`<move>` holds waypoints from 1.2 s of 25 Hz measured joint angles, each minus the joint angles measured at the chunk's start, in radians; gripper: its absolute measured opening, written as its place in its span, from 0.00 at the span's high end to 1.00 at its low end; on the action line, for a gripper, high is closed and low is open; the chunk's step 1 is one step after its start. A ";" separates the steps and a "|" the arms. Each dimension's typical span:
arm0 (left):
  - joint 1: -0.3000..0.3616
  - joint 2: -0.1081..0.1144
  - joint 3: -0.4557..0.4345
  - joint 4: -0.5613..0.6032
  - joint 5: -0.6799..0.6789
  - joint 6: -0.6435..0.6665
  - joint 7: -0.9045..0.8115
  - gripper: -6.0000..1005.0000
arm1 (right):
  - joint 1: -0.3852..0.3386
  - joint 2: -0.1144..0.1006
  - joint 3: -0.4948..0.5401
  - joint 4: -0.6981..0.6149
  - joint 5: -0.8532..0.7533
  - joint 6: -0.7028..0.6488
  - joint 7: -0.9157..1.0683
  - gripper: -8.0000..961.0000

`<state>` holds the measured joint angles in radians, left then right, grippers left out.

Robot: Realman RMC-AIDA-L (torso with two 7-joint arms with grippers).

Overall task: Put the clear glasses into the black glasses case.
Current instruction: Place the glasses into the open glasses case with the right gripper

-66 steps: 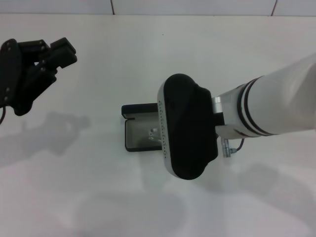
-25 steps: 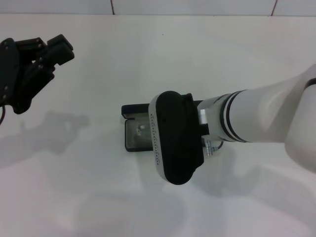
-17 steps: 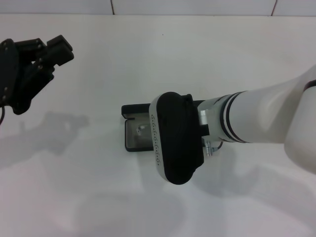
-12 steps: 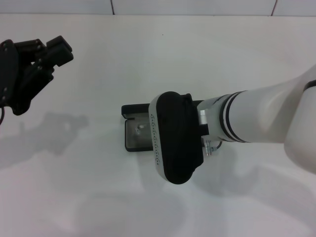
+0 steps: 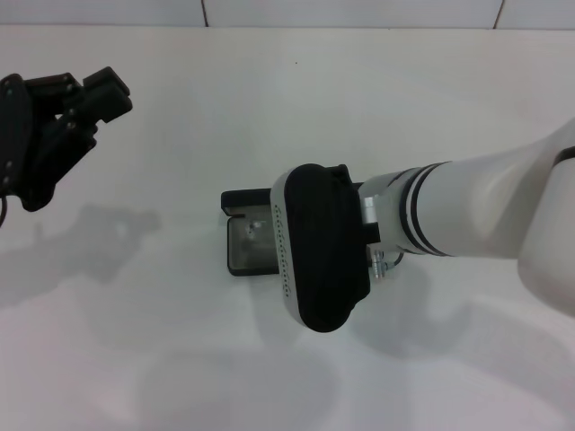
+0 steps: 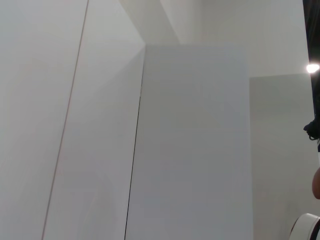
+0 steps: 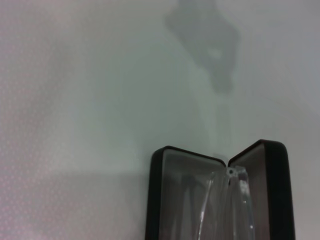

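The black glasses case [image 5: 241, 256] lies open in the middle of the white table, its grey lining up and its lid [image 5: 244, 200] towards the far side. In the right wrist view the clear glasses [image 7: 234, 196] hang from my right gripper over the case [image 7: 156, 205], with a thin temple arm showing against the lining. My right arm's black wrist housing [image 5: 319, 260] hangs directly over the case's right part and covers my right gripper. My left gripper [image 5: 85, 94] is held high at the far left, nearly closed, well away from the case.
A bare white table [image 5: 180, 359] surrounds the case on all sides, with a tiled wall edge at the far back. The left wrist view faces mostly white wall panels [image 6: 190, 150].
My right arm has moved left, further over the open case, and has stayed almost still over the last second. The left arm has hardly shifted.
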<state>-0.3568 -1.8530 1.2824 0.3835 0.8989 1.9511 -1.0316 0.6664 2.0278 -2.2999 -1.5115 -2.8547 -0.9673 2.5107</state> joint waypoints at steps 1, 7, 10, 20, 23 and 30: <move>0.000 0.000 0.000 0.000 0.000 0.000 0.000 0.91 | 0.000 0.000 -0.001 -0.001 -0.001 0.000 0.000 0.86; 0.001 0.000 0.000 0.000 0.000 0.000 0.002 0.91 | -0.002 0.000 -0.002 -0.002 -0.005 0.004 0.001 0.86; 0.001 0.000 0.000 0.000 0.000 0.000 0.002 0.91 | -0.002 0.000 -0.003 -0.002 -0.005 0.006 0.002 0.85; 0.001 0.000 0.000 0.000 0.000 0.000 0.002 0.91 | -0.003 0.000 -0.003 -0.004 -0.005 0.007 0.004 0.83; 0.001 0.000 0.000 0.000 0.000 0.000 0.002 0.90 | -0.007 0.000 -0.003 -0.007 -0.005 0.007 0.004 0.83; 0.002 0.000 0.000 0.000 0.000 0.000 0.002 0.90 | -0.013 0.000 -0.003 -0.013 -0.007 0.009 0.002 0.82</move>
<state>-0.3546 -1.8530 1.2824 0.3835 0.8989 1.9512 -1.0292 0.6536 2.0279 -2.3027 -1.5249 -2.8618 -0.9586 2.5125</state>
